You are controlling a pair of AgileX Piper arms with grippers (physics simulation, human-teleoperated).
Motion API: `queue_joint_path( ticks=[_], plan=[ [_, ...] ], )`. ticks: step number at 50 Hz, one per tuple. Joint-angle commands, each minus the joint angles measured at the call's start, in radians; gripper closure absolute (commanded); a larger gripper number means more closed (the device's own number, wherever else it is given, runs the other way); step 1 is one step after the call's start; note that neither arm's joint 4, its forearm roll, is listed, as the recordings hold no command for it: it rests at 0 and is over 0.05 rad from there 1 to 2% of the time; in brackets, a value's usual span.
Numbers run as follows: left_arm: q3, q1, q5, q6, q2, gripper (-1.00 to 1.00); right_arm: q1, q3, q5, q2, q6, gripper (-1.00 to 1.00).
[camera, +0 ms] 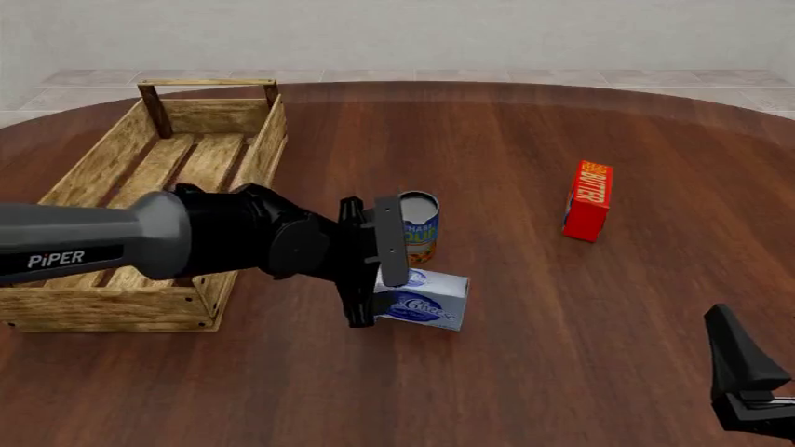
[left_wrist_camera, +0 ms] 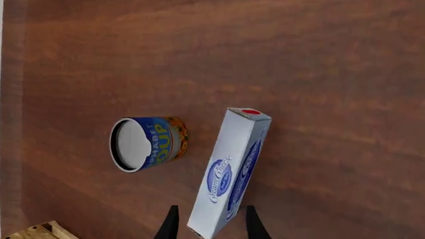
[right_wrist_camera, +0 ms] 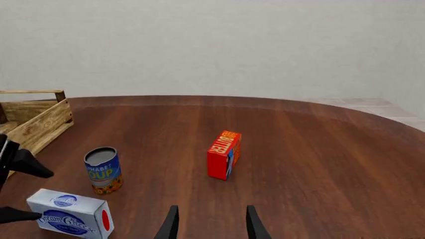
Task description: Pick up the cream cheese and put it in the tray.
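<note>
The cream cheese (camera: 426,300) is a small white box with a blue oval logo, lying on the table just in front of the can. My left gripper (camera: 383,291) is open, one finger on either side of the box's left end. In the left wrist view the cream cheese (left_wrist_camera: 231,172) reaches down between the two fingertips (left_wrist_camera: 171,225), with a small gap on each side. The tray (camera: 87,168), a light-wood slatted crate, stands at the far left with nothing in it. My right gripper (right_wrist_camera: 211,225) is open and holds nothing, low at the front right (camera: 746,386).
A blue-and-orange soup can (camera: 419,226) stands upright right behind the cream cheese. A red-orange upright box (camera: 587,200) stands to the right of the middle. The left arm stretches across the tray's near right corner. The tray's corner (left_wrist_camera: 40,232) shows in the left wrist view.
</note>
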Motion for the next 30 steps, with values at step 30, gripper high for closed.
queue_joint_path(
  ticks=[30],
  plan=[
    [-0.02,0.053,0.018,0.022,0.049,-1.0,0.0,-0.012,0.023,-0.009,0.005,-1.0]
  ],
)
